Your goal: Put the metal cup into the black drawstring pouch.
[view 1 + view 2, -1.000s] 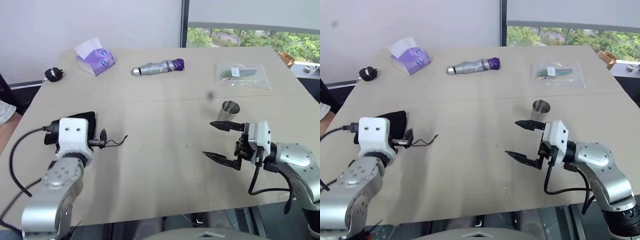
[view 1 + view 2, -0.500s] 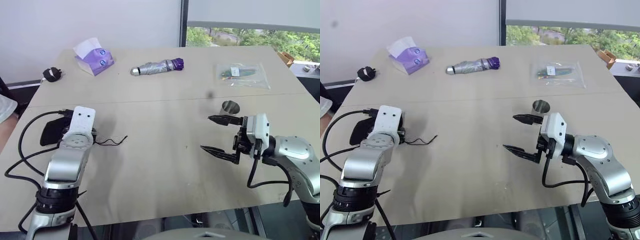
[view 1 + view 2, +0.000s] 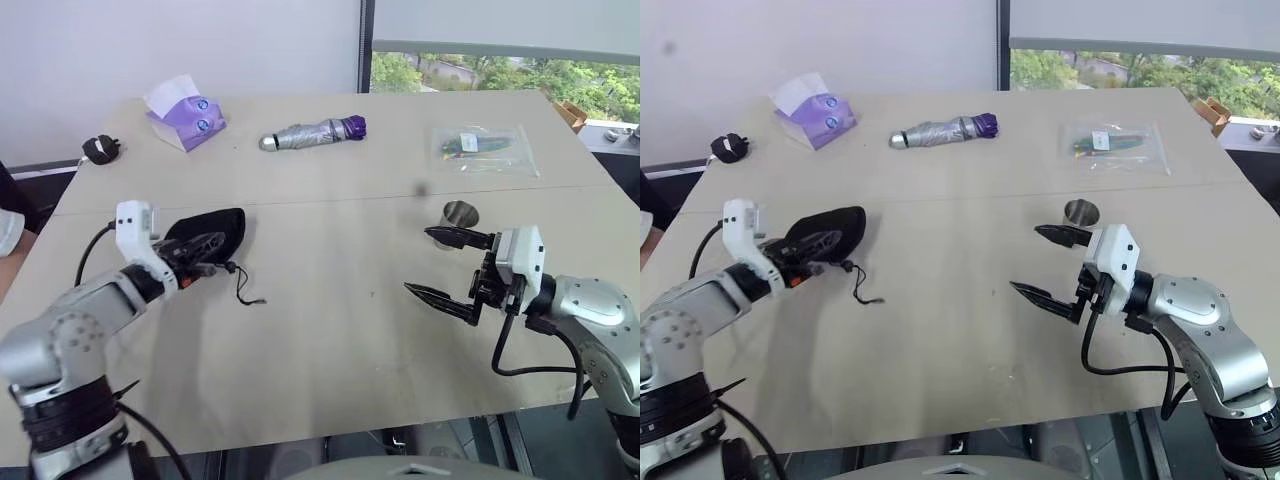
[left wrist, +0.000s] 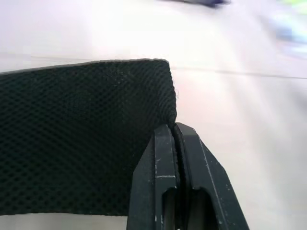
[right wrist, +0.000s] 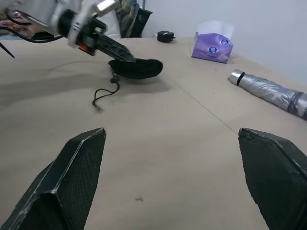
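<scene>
My left gripper (image 3: pixel 203 248) is shut on one edge of the black drawstring pouch (image 3: pixel 216 228) and holds it out sideways just above the table's left half. In the left wrist view its fingers (image 4: pixel 165 158) pinch the pouch's mesh fabric (image 4: pixel 81 139). The pouch's cord (image 3: pixel 241 285) trails down to the tabletop. The metal cup (image 3: pixel 460 213) stands upright on the right half of the table. My right gripper (image 3: pixel 418 260) hangs wide open just in front of the cup with nothing between its fingers. The pouch (image 5: pixel 136 68) also shows across the table in the right wrist view.
Along the far side lie a purple tissue pack (image 3: pixel 183 112), a silver-and-purple folded umbrella (image 3: pixel 315 132) and a clear plastic bag (image 3: pixel 485 148). A black plug adapter (image 3: pixel 100 149) sits at the far left edge. The beige table (image 3: pixel 330 330) is bare between the grippers.
My left gripper has shut on the pouch, turned at the wrist and swung the pouch up and to the right; the cord now dangles. The right arm has shifted slightly toward the cup.
</scene>
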`<state>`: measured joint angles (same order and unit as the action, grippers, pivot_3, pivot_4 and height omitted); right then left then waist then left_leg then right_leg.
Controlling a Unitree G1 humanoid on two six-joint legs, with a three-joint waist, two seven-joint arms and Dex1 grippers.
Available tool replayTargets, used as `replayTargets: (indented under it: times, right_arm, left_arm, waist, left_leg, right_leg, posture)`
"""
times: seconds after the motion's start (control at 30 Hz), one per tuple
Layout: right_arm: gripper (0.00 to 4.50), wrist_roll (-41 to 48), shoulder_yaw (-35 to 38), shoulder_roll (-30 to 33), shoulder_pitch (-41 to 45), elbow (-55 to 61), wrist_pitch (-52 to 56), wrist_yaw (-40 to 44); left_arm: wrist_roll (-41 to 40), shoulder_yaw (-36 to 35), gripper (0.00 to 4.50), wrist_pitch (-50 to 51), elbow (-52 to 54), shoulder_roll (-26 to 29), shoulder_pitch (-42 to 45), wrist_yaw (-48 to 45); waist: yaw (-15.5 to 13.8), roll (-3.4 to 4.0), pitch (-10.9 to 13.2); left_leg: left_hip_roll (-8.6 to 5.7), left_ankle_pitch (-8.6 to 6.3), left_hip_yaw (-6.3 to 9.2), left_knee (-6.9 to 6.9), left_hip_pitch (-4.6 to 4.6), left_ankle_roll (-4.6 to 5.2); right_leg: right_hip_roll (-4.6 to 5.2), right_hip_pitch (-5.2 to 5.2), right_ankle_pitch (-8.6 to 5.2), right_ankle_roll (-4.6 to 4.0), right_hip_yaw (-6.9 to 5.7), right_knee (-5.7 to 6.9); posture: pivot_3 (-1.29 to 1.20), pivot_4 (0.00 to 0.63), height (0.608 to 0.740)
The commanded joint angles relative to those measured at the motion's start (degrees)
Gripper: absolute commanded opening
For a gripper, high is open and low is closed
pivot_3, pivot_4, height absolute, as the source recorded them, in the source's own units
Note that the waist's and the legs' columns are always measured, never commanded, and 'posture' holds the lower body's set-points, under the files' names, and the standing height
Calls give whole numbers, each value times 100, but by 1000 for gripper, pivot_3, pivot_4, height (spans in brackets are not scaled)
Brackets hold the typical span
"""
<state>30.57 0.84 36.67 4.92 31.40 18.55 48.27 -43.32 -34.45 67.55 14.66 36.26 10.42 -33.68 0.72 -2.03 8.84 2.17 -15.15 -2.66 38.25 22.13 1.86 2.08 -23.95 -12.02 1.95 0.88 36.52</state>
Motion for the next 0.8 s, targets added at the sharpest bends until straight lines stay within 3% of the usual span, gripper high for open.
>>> replayTargets:
  times: [0.03,0.23,0.37,0.53,0.63,0.8]
  right_arm:
    - [4500,56,150,31,-89,231,-143,56]
    - [4500,6,338,-71,-84,165,44,-403]
    - [4500,523,697,165,455,279,1317,-1142]
    - [4500,841,920,1104,1761,-160,3068,-1453]
    - [4500,1049,718,1407,2604,-848,3932,-1294]
    - [4500,525,-209,1626,3675,-2261,4502,-953]
  left_arm:
    - [-667,-107,25,278,280,370,-316,-649]
    - [-991,123,25,351,218,568,-261,-680]
    - [-1216,188,25,463,246,500,-87,-494]
    - [-1400,322,25,441,571,383,-88,-210]
    - [-1485,399,25,352,777,274,-97,-26]
    - [-1741,404,25,309,1106,-9,-56,419]
  waist:
    - [-2,1,1]
    - [-55,2,3]
    - [-38,4,5]
    - [-7,15,13]
    - [-11,13,11]
    - [-15,13,12]
  left_leg:
    - [0,0,0,0,0,0]
    - [1,0,2,6,-1,1]
    - [1,1,-4,8,-1,1]
    - [1,0,-6,1,7,1]
    - [2,1,-2,0,29,1]
    - [-2,1,-1,2,74,2]
  right_leg:
    - [-2,0,0,0,0,0]
    - [-1,2,-1,1,0,0]
    - [-2,1,0,0,7,1]
    - [3,-10,1,-2,9,0]
    - [1,-29,1,-3,7,-3]
    - [-2,-60,2,-3,8,-11]
  posture:
    - [0,150,740]
    - [0,150,740]
    - [0,150,740]
    - [0,150,740]
    - [0,150,740]
    - [0,150,740]
